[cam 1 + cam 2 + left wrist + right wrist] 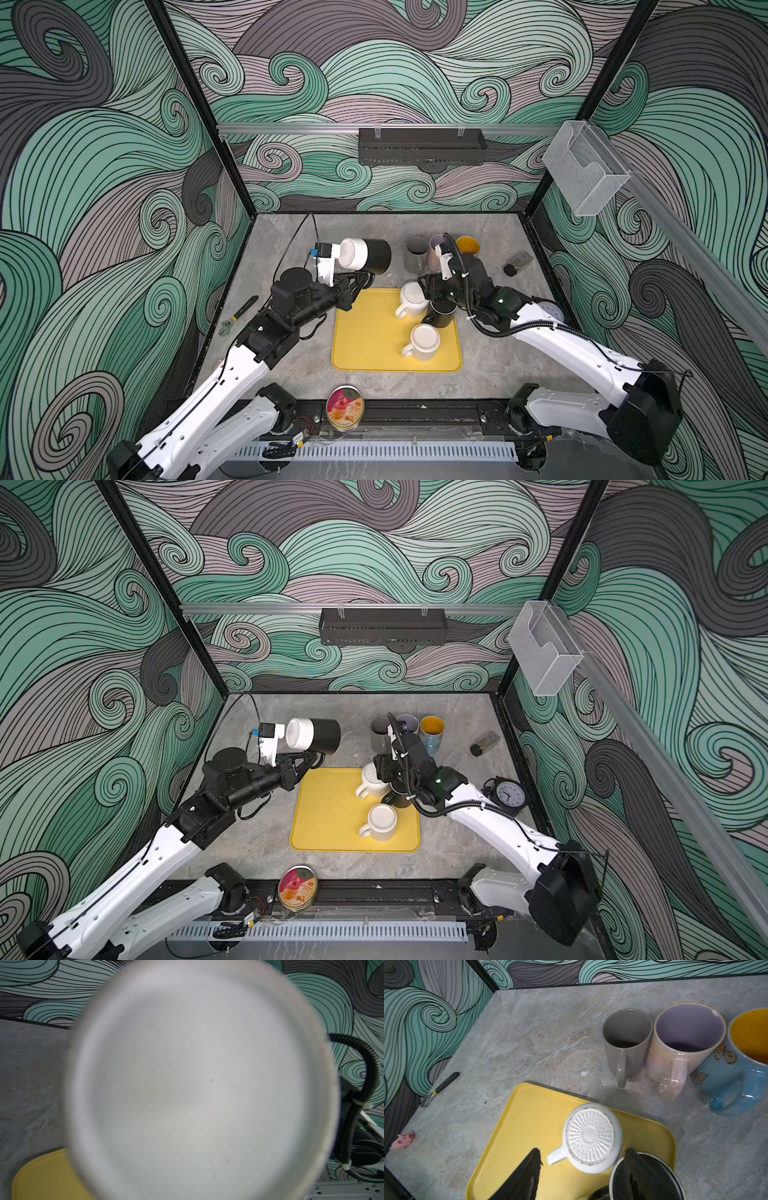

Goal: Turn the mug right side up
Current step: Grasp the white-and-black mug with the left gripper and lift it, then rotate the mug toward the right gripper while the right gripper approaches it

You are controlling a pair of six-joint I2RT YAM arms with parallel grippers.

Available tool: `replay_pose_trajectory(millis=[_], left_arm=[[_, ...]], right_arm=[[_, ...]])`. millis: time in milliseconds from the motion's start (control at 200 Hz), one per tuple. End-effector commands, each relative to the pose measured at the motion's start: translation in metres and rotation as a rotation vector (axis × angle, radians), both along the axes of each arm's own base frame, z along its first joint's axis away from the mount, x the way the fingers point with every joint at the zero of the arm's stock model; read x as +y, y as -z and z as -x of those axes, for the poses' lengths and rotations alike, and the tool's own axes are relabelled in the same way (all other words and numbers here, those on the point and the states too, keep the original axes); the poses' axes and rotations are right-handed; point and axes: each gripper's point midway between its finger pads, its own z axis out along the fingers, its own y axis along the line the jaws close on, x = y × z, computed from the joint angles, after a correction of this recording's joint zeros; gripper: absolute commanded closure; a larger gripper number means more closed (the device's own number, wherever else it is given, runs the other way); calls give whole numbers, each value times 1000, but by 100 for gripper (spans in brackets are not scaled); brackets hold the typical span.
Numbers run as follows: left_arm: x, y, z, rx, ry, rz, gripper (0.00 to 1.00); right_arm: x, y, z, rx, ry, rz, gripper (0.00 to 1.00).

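– in the air, by the far left corner of the yellow tray (365,345): item one?
– black-and-white mug (368,253), one piece. it lies on its side, clear of the table (299,374), with the white end turned to the left arm's wrist and the black end pointing right. in the left wrist view the white end fills most of the frame, blurred. base or mouth: cannot tell.
– held by?
– left gripper (365,277), pinched tight on the mug's handle from underneath.
– item two?
– right gripper (584,1150), well above the tray's far right part. its fingers (525,1176) are spread wide apart, and one of them overlaps the black mug (441,318).
– on the tray?
– three mugs. ribbed-base white mug (589,1136), upside down, just beyond the spread fingers. plain white mug (424,341), base up, nearer the front edge. the black mug stands between them at the right side, partly hidden. which way up: cannot tell.
– behind the tray?
– a row of three on the table, upright, side by side, handles toward the tray: grey mug (627,1043), lilac-lined mug (685,1043), blue butterfly mug (737,1076).
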Motion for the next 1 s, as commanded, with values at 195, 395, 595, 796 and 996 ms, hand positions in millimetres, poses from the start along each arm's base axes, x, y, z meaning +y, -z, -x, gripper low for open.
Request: replay_pose_trajectory(millis=[195, 395, 595, 796, 996], left_arm=[[-24, -96, 17, -191, 236, 393, 100], [-27, -109, 15, -180, 289, 500, 100], [-30, -118, 13, -171, 346, 614, 100], [-40, -117, 10, -139, 404, 625, 100], [-50, -104, 9, -120, 429, 602, 100]], right_arm=[[42, -67, 18, -74, -198, -424, 36], [61, -117, 40, -79, -379, -664, 37], [69, -150, 61, -92, -513, -782, 40], [65, -165, 68, -129, -535, -813, 41], [65, -172, 60, -130, -502, -816, 51]])
